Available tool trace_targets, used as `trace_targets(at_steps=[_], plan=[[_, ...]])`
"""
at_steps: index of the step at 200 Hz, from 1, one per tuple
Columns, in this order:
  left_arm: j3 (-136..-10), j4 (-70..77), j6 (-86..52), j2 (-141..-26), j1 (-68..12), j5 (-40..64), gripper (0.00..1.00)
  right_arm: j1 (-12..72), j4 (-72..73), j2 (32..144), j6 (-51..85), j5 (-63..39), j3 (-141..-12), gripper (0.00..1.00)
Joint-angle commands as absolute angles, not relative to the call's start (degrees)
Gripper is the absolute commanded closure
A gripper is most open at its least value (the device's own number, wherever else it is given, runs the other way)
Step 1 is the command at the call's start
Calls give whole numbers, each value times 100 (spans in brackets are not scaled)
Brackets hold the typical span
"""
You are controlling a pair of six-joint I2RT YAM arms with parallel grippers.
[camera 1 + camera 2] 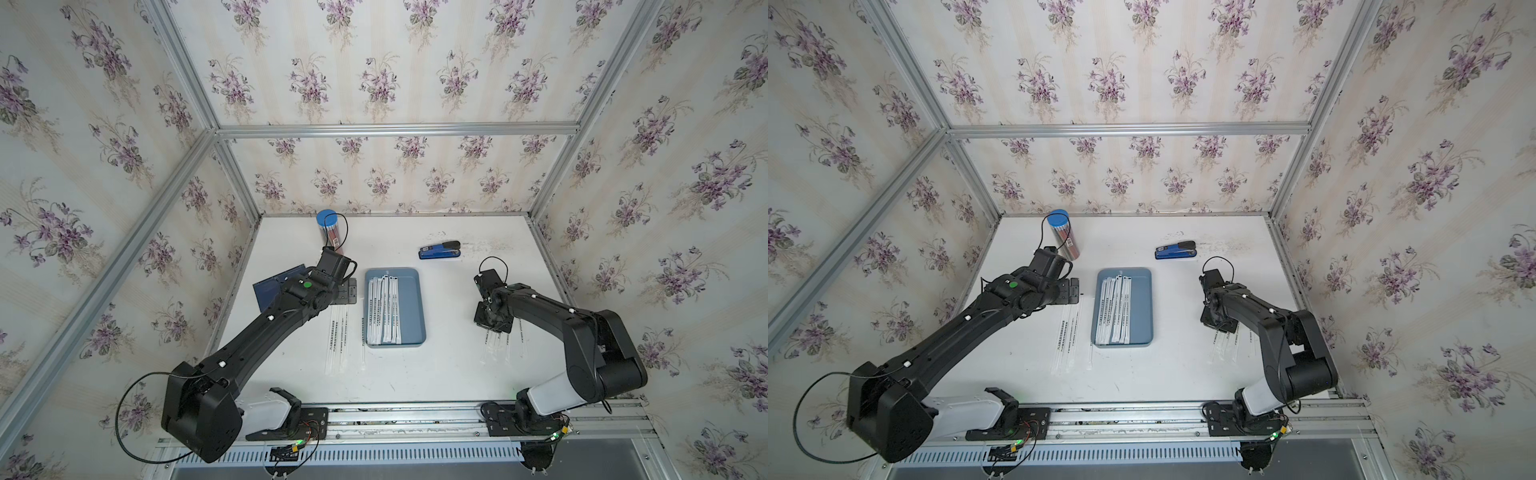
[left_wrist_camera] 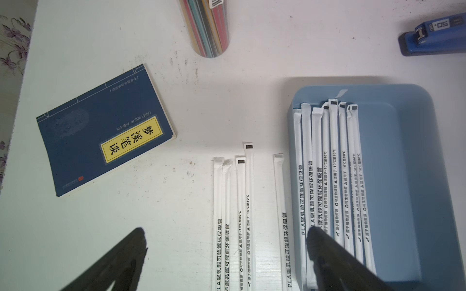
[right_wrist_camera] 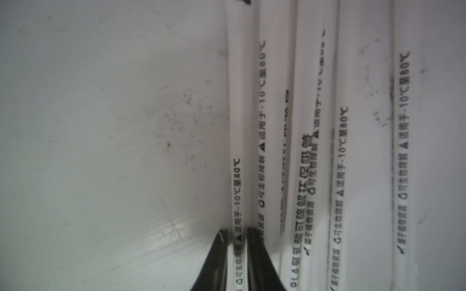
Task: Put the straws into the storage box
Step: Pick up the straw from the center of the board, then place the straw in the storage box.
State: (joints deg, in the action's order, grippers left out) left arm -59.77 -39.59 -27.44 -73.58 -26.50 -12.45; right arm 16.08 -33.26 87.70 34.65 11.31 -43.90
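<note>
Right gripper (image 3: 237, 233) pinches one paper-wrapped straw (image 3: 235, 126) at 3 o'clock of the storage box (image 1: 413, 303), left gripper (image 2: 227, 233) gapes empty at 9; lift straight, avoid dragging neighbouring straws (image 3: 340, 151).

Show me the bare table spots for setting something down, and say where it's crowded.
Free: the white table between the grey-blue plastic tray and the white paper-wrapped straws under the right gripper; the far strip between the clear pencil tube and blue stapler; the near strip along the rail. Crowded: left of the tray, with loose straws and a navy book.
</note>
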Motion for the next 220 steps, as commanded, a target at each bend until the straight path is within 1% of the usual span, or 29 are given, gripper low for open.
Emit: trace_targets(at_steps=[1,34,60,89,119,124,154,177,205,220], plan=[[-6003,-3846,-2809,-7412,-2646,-1117,0,1600,-3204,8842,3450,1129,-4277,82],[-5898,-3712,-2944,-7383,-2646,-974,1,1641,-3239,8764,3384,1235,-4288,87],[-5839,-3565,-2808,-7318,-2651,-884,1,1920,-3424,8663,3374,1449,-4482,89],[-5712,-3205,-2339,-7134,-2637,-505,0,2459,-3803,8686,3434,1748,-4933,90],[-5652,-3163,-2127,-6935,-2549,-454,1,3037,-4305,8782,3517,1878,-5653,91],[-5643,-3187,-2134,-6910,-2502,-465,0,3331,-4416,8821,3532,1894,-5819,91],[-5653,-3384,-2211,-6832,-2282,-438,1,4110,-4947,9250,3709,1801,-7070,91],[-5641,-3500,-2304,-6793,-2254,-567,1,4563,-5108,9874,3931,1536,-8033,91],[-5528,-3537,-2524,-6661,-2174,-518,2,4860,-4838,10543,4148,1161,-8623,91],[-5418,-3410,-2579,-6560,-2071,-361,2,5020,-4798,10901,4192,1149,-8928,91]])
